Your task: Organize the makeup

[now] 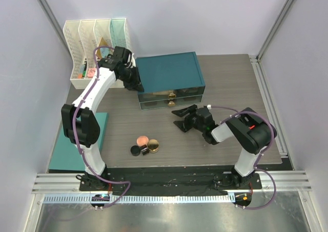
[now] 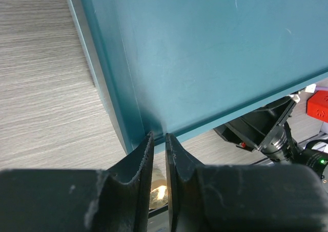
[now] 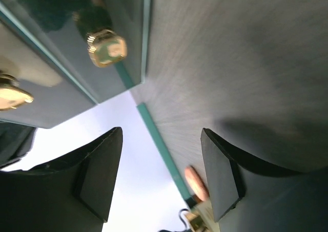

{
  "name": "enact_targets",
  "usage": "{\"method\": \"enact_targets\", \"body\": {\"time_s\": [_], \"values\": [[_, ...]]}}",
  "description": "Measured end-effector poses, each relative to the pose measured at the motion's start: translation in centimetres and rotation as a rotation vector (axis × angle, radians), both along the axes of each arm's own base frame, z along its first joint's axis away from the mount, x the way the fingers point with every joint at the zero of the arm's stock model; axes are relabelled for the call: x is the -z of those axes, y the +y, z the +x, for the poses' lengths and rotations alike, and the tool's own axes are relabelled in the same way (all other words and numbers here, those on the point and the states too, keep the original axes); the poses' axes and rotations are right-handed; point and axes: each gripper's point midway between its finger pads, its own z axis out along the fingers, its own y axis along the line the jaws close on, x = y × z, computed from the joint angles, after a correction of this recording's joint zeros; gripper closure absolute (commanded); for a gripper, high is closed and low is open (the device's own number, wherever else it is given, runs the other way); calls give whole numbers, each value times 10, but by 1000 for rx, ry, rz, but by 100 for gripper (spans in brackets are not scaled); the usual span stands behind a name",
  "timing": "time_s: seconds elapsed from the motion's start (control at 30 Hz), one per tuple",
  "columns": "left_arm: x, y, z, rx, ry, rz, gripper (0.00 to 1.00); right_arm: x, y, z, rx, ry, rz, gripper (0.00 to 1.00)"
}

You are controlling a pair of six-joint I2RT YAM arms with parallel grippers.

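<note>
Now left hand (image 2: 159, 138) at teal box (image 2: 205, 53) corner, nearly closed, grip unclear; right hand (image 3: 162, 134) low, apart.

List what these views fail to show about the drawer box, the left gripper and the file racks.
- Drawer contents: top view, the teal drawer box's lid covers them; right wrist view, the glass fronts are dark and reflective.
- Left gripper: the left wrist view shows a narrow gap at the box edge, not whether it pinches anything.
- Items in the file racks: top view, too small, partly behind the left arm.
</note>
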Motion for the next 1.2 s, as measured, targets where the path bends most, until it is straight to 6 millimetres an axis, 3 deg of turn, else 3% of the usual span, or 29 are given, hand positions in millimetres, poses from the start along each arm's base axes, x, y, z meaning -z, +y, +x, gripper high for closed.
{"method": "enact_targets", "body": {"time_s": [0.27, 0.7, 0.97, 1.2], "values": [[0, -1, 0, 3, -1, -5, 82, -22, 16, 30, 30, -75, 93, 33], [0, -1, 0, 16, -7, -6, 81, -15, 24, 55, 62, -30, 36, 34], [0, -1, 0, 30, -13, -4, 81, 1, 18, 56, 94, 28, -22, 36], [0, -1, 0, 31, -14, -4, 81, 0, 15, 59, 137, 44, -1, 37]]}}
